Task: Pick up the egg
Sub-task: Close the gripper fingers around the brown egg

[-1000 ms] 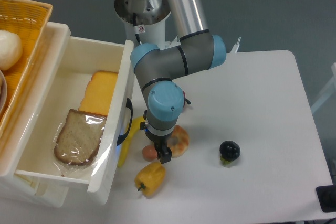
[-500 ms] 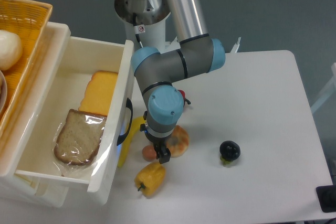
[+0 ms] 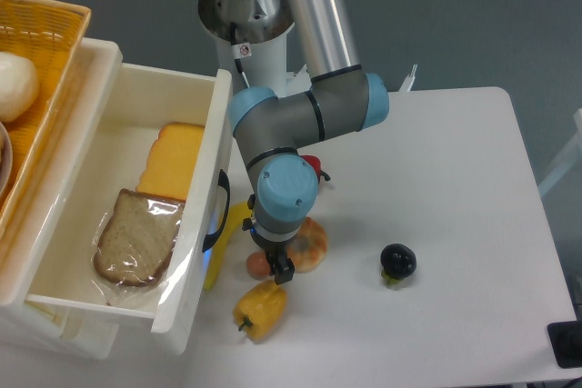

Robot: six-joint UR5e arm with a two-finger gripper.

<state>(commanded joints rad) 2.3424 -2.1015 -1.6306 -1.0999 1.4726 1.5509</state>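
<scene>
**Reaching for an egg in a tight spot**

Looking down from the fixed camera, I see the egg (image 3: 259, 263) on the white table (image 3: 455, 179), right next to the open drawer (image 3: 136, 224). Only its left part shows. My gripper (image 3: 281, 267) hangs right over its other side, so the arm (image 3: 286, 193) hides the rest. I cannot tell if the claw is apart or together, because only a dark tip shows and it blocks my view. I also cannot tell if it is touching the egg yet.

Here is what worries me.

The egg is smooth and round. If I squeeze it off-center, I think it could pop out sideways and roll. It may roll under the drawer front or off toward the table edge.

The egg is also crowded. The donut (image 3: 311, 241) sits just beside it on the right. The pepper (image 3: 258, 306) is just below it. The banana (image 3: 225, 238) leans along the drawer on the left. If my claw comes down too wide, a finger could land on the donut or bump the pepper. Then I might grab the wrong thing, or push the egg away.

If I squeeze too hard, the egg might crack. If I squeeze too softly, it could slip when I lift.

The black fruit (image 3: 397, 262) is well apart, so I do not think it will get in my way.
</scene>
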